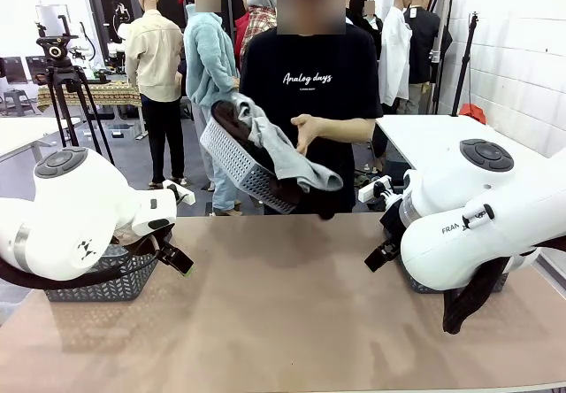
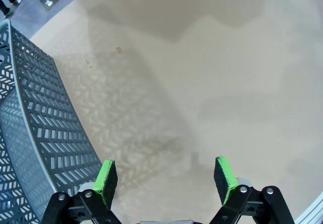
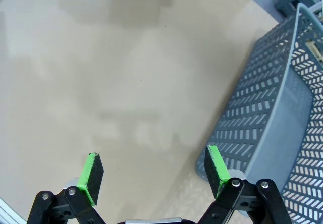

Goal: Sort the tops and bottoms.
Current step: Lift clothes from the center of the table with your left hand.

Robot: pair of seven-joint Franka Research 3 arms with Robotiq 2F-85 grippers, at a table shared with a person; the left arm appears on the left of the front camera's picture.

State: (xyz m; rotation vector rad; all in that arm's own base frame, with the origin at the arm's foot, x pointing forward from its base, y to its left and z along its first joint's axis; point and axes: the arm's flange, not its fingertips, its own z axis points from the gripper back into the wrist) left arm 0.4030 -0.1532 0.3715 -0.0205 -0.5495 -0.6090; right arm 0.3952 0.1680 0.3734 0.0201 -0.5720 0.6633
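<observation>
Across the table a person tips a grey mesh basket [image 1: 240, 165] with one hand. A light grey top [image 1: 287, 150] spills over its rim. Dark bottoms lie with it: a dark brown piece [image 1: 230, 119] at the upper end and black cloth [image 1: 309, 200] hanging below the rim. My left gripper [image 1: 179, 263] hovers over the table's left side, open and holding nothing [image 2: 164, 181]. My right gripper [image 1: 378, 256] hovers at the right, also open with nothing between its green pads [image 3: 154, 176].
A grey mesh basket [image 1: 106, 280] [image 2: 40, 133] stands on the tan table [image 1: 283, 322] by my left gripper. Another grey basket [image 3: 267, 123] stands by my right gripper, mostly hidden behind that arm in the front view.
</observation>
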